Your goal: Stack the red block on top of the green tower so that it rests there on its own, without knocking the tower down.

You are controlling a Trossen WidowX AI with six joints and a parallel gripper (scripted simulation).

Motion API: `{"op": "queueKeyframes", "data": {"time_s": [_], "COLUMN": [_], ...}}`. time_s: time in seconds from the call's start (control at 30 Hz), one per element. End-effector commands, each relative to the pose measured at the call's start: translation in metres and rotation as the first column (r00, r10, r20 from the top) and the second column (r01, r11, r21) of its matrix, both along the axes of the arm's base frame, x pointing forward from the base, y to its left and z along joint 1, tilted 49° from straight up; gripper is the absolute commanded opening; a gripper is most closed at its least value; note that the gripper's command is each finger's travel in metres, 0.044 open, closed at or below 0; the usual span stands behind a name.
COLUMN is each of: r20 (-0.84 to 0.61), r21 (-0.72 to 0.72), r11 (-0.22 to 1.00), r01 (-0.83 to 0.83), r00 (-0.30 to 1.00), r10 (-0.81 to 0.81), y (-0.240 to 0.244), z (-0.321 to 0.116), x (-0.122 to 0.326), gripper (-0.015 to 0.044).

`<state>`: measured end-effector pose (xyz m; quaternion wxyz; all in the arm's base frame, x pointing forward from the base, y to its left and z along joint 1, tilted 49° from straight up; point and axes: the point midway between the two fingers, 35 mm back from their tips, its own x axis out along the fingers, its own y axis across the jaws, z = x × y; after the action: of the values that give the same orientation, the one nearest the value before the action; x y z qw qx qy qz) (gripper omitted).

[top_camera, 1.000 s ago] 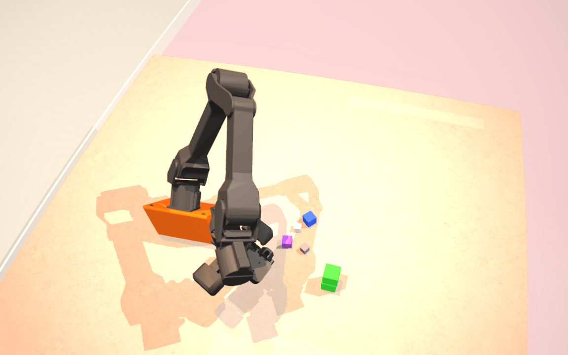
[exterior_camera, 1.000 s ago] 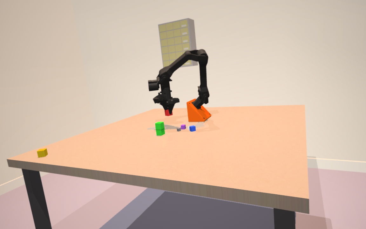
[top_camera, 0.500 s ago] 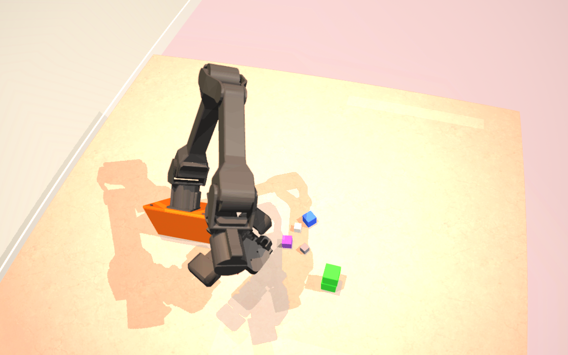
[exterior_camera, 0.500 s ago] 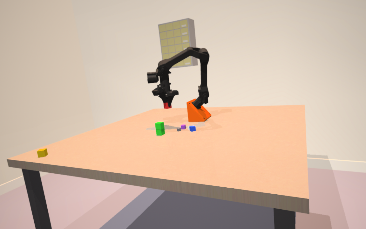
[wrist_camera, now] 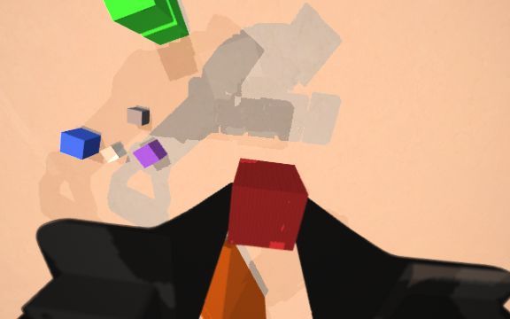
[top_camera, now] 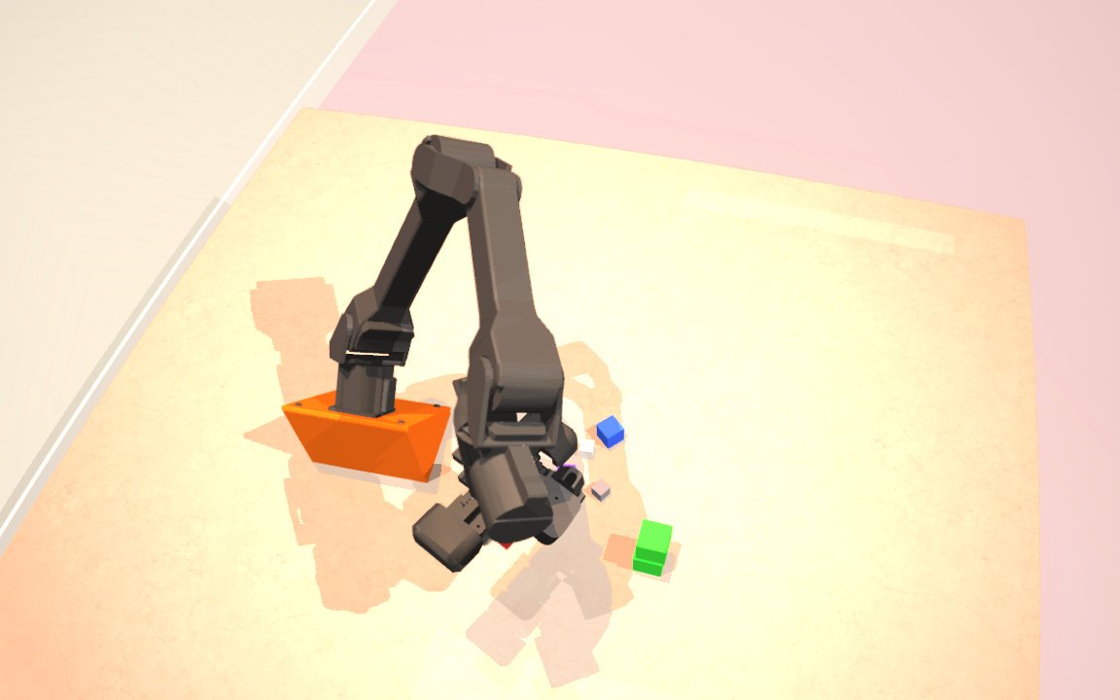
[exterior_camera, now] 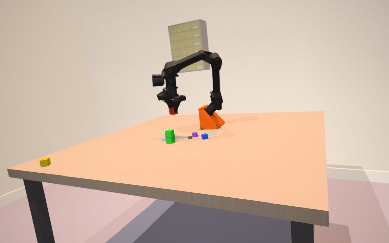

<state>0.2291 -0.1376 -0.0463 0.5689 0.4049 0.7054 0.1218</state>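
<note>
Peach-coloured wooden table (exterior_camera: pixel 250 157) is what everything's parked on. Dark six-joint arm (exterior_camera: pixel 214 75) is arched up from its orange wedge base (exterior_camera: pixel 209 118). Gripper (exterior_camera: pixel 173 109) is held well above the table, its black fingers clamped on the red cube block (wrist_camera: pixel 266 206). Green two-cube tower (exterior_camera: pixel 169 136) is seen upright, off to the side. Small blue cube (exterior_camera: pixel 204 136) and purple cube (exterior_camera: pixel 194 134) are sat nearby.

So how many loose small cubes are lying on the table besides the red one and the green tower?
5: blue cube, white cube and purple cube in a row, grey cube nearer the green tower, yellow cube at the far corner. The arm may hide others.
</note>
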Motion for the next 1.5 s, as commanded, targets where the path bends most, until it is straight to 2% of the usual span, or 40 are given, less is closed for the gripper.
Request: {"op": "queueKeyframes", "data": {"time_s": [0.0, 0.97, 1.47], "r20": [-0.003, -0.005, -0.006], "r21": [0.004, 0.044, 0.048], "r11": [1.0, 0.999, 0.999], "r01": [0.003, 0.024, 0.025], "r00": [1.0, 1.0, 1.0], "r10": [-0.003, -0.023, -0.024], "y": [0.001, 0.039, 0.056], "z": [0.001, 0.029, 0.018], "x": [0.021, 0.148, 0.153], "gripper": [0.0, 0.0, 0.0]}}
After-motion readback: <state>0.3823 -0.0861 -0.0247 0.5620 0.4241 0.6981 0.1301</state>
